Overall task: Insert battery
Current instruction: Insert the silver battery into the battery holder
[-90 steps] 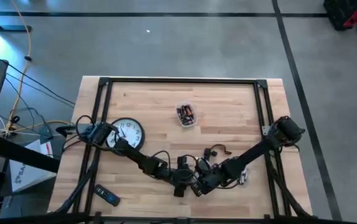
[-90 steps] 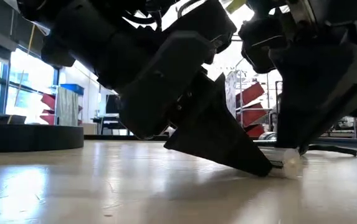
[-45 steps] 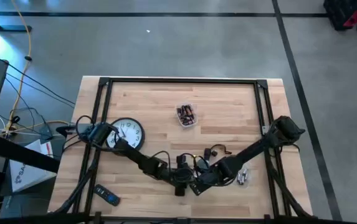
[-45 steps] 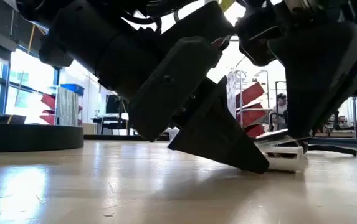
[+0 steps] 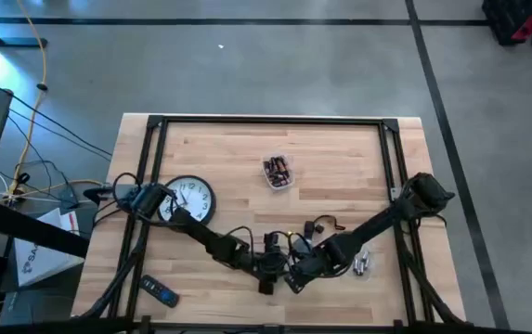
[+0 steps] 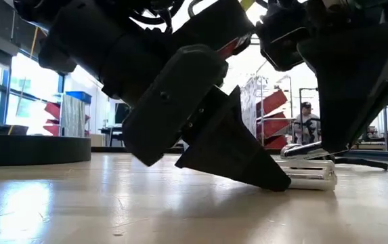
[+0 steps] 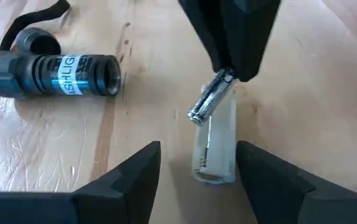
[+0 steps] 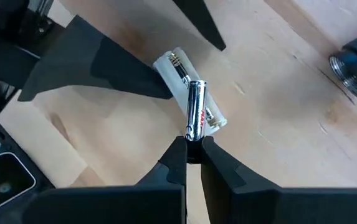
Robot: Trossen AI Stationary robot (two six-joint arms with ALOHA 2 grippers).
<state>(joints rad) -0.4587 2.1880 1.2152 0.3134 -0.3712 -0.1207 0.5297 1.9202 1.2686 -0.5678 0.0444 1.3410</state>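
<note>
- Near the front edge of the counter (image 5: 228, 167) in the high view: left pincer (image 5: 267, 271) and right pincer (image 5: 295, 276) close together, both arms reaching inward. Wall clock (image 5: 189, 199) at the left side, small tub of batteries (image 5: 278, 172) toward the middle, dark remote (image 5: 160, 293) at the front left corner, a few loose batteries (image 5: 362, 265) just right of the right arm.
- Low view: dark wedge of a left pincer finger (image 6: 238, 156) angled down, tip touching the clear battery holder (image 6: 312, 174) lying on the wood. Right arm's dark bulk above the holder, a silvery battery (image 6: 302, 149) tilted just over it. Beyond the counter, a person (image 6: 307, 125) standing in the room and another at the far left edge.
- Left wrist view: left pincer (image 7: 197, 163) released, fingers spread either side of the near end of the clear holder (image 7: 218, 144), not gripping it. Battery (image 7: 210, 104) slanting down onto the holder's upper end, clasped from above by the right pincer (image 7: 231, 73). Black flashlight body (image 7: 47, 76) lying well to one side, open end facing the holder, its end cap (image 7: 36, 42) just beyond.
- Right wrist view: right pincer (image 8: 192, 147) clenched on one end of the battery (image 8: 195, 114), other end resting across the holder (image 8: 187, 84). Flashlight's open end (image 8: 356, 64) at the picture's edge.
</note>
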